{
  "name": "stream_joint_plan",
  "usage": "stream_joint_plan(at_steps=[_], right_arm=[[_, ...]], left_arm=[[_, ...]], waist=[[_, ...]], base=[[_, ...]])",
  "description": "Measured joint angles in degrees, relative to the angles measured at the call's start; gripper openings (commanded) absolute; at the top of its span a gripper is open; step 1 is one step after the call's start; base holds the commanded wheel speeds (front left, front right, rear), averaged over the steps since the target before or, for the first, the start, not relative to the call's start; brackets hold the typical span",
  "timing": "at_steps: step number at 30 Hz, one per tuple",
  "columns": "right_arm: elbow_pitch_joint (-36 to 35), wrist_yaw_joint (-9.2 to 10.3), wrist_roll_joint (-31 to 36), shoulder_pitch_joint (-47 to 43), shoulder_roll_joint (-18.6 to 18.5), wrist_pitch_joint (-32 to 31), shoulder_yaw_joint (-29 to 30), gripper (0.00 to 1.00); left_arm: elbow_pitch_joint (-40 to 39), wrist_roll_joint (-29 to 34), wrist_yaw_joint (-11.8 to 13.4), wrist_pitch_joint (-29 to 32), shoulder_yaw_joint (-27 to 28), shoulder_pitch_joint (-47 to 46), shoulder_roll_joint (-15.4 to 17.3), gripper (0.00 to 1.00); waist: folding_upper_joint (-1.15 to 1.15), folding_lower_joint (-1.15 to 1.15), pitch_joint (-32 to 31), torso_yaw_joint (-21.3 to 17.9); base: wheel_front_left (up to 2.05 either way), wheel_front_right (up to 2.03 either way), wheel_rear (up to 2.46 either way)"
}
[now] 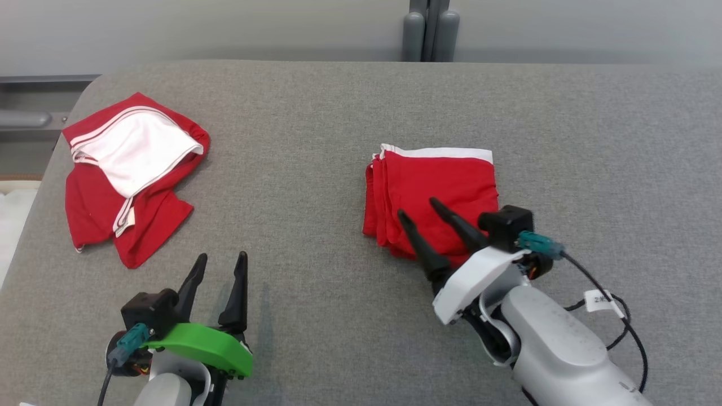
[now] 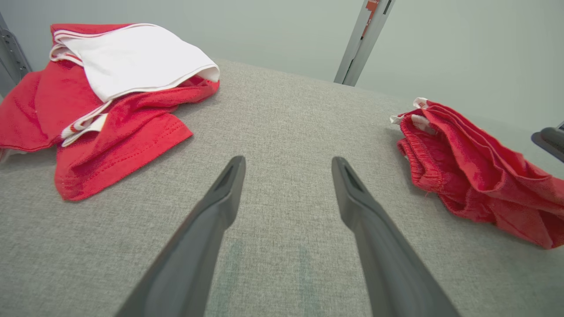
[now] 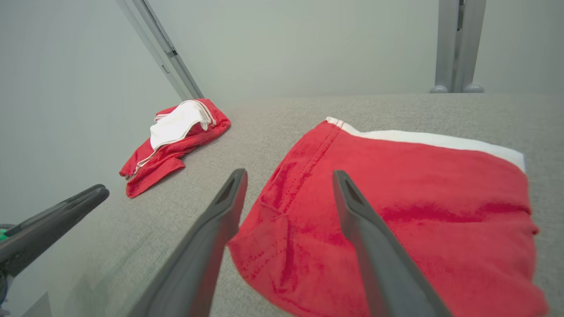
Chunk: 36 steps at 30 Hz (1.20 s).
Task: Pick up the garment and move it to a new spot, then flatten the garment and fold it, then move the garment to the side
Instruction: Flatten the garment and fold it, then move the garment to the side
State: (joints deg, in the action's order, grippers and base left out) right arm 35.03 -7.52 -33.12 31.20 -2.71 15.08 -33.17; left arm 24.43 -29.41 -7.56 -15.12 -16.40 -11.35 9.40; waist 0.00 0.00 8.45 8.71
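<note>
My right fingers (image 1: pixel 456 221), spread and empty, stand over the six o'clock edge of the folded red shorts (image 1: pixel 434 180), three o'clock of the desk's (image 1: pixel 316 225) middle; I'd rise straight up, snagging no layer, left fingers (image 1: pixel 238 287) spread at seven o'clock.

grey tbl (image 1: pixel 316 113), folded red garment (image 1: pixel 434 180), crumpled garment (image 1: pixel 93 197)

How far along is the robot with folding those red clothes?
Done, it seems: one red garment lies folded in a neat stack on the grey table. In hand: the right gripper is open over its near corner, gripping nothing. To do: probably folding the other garment. The other red-and-white garment lies crumpled at the left, and the left gripper rests open, empty.
</note>
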Motion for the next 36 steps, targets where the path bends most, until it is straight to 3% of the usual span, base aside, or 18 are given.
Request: stream_joint_plan(at_steps=[6, 11, 16, 27, 36], right_arm=[[-5.60, 0.01, 7.03, -6.39, -0.09, 0.01, 16.91, 1.00], [-6.04, 0.01, 14.75, -10.95, -0.13, 0.01, 24.91, 1.00], [-5.99, 0.00, 17.75, -16.63, -0.10, 0.00, 30.76, 1.00], [-6.10, 0.00, 19.80, -20.95, -0.10, 0.01, 33.55, 1.00], [-3.07, 0.00, 20.60, -8.13, -0.05, 0.01, 26.71, 1.00]], left_arm=[[-0.38, 7.75, 0.00, 0.00, 6.48, 1.43, -1.53, 1.00], [-1.86, 13.22, 0.00, -0.01, 8.70, 2.65, -2.15, 1.00], [-1.58, 15.69, 0.00, 0.00, 9.73, 5.55, -3.57, 1.00], [-0.26, 17.38, 0.00, 0.00, 10.62, 7.33, -4.56, 1.00], [-1.48, 14.68, 0.00, 0.00, 7.53, 2.19, -4.39, 1.00]], waist=[[0.00, 0.00, -1.31, -2.21], [0.00, 0.00, -2.54, -3.55], [0.00, 0.00, -3.89, -4.61], [0.00, 0.00, -4.21, -5.74], [0.00, 0.00, 1.63, -4.90]], base=[[0.00, 0.00, 0.00], [0.00, 0.00, 0.00], [0.00, 0.00, 0.00], [0.00, 0.00, 0.00], [0.00, 0.00, 0.00]])
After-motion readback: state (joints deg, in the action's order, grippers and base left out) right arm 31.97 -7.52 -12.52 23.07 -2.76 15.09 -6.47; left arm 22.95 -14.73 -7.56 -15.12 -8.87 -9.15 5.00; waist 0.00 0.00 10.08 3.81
